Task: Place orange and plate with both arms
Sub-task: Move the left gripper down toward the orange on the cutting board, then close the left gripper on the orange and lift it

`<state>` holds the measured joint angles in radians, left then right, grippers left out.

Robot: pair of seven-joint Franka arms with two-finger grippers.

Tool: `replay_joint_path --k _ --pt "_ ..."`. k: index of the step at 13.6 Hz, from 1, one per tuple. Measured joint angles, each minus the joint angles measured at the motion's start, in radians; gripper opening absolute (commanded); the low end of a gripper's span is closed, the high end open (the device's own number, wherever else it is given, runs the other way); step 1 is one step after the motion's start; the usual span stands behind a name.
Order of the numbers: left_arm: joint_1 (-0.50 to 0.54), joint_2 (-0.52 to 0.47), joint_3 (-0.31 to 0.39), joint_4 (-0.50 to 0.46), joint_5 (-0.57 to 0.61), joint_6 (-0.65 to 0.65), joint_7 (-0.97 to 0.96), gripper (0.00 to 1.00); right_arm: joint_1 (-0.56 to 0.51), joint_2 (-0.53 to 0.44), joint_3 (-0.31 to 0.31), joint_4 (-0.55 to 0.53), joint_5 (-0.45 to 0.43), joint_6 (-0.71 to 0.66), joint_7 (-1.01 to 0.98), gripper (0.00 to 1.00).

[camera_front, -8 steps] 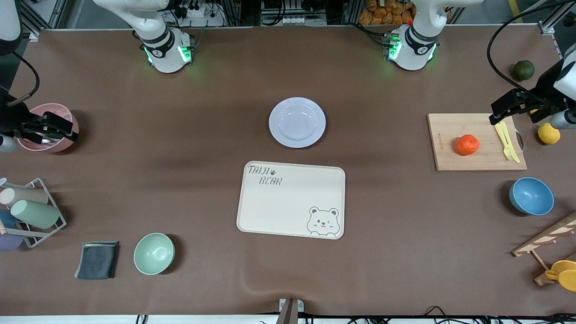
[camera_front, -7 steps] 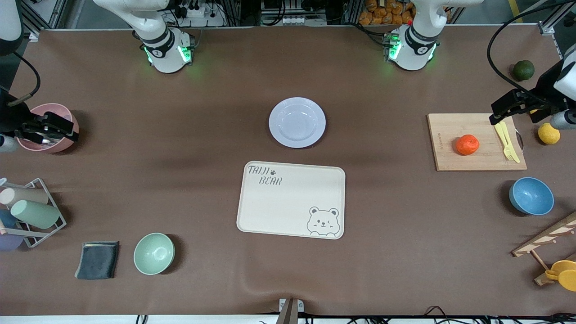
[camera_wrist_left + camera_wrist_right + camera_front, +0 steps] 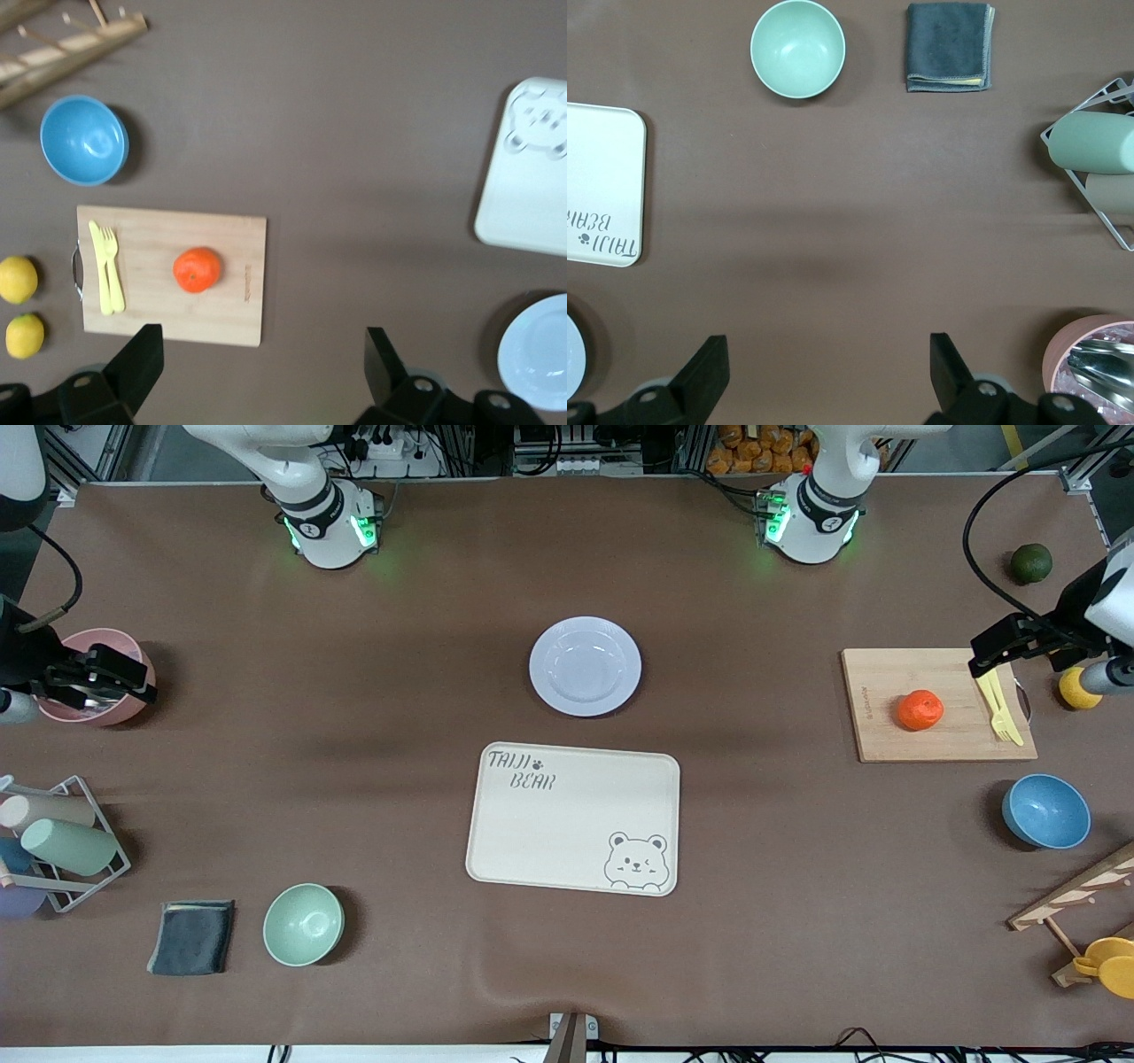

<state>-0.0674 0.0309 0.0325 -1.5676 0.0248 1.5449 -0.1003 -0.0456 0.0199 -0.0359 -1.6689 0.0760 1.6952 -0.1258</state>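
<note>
We see the orange (image 3: 920, 709) mid-board (image 3: 877, 731), open cloth between it and the plate (image 3: 585, 665), which lies just above the tray (image 3: 532, 841). Left gripper (image 3: 261, 367) hangs seemingly over the board's edge, right gripper (image 3: 828, 367) by the pink bowl (image 3: 133, 700); both jaws apart.

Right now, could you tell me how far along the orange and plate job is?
Nothing looks done yet. The orange sits on the cutting board; the plate sits bare on the table beside the tray. Nothing is in hand: the left gripper is open over the board's edge, the right gripper open over the pink bowl. Both pickups and placements remain.
</note>
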Motion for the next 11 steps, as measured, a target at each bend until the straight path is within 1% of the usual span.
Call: replay_joint_path --k 2,4,5,8,11 --pt "0.034 0.01 0.001 -0.067 0.004 0.0 0.002 1.0 0.0 0.0 0.0 0.003 0.0 0.0 0.0 1.0" --pt "0.091 0.011 0.002 -0.18 0.008 0.073 0.01 1.0 0.0 0.0 -0.001 0.013 -0.001 0.0 0.0 1.0" --pt "0.116 0.004 0.002 -0.255 0.02 0.143 0.021 1.0 0.0 0.0 -0.001 0.016 -0.001 0.0 0.0 1.0" --pt "0.141 -0.014 0.0 -0.487 0.077 0.336 0.023 1.0 0.0 0.002 -0.002 0.016 -0.006 0.0 0.0 1.0" --pt "0.206 -0.015 -0.001 -0.664 0.091 0.546 0.047 1.0 0.0 0.007 -0.004 0.016 -0.008 -0.001 -0.001 1.0"
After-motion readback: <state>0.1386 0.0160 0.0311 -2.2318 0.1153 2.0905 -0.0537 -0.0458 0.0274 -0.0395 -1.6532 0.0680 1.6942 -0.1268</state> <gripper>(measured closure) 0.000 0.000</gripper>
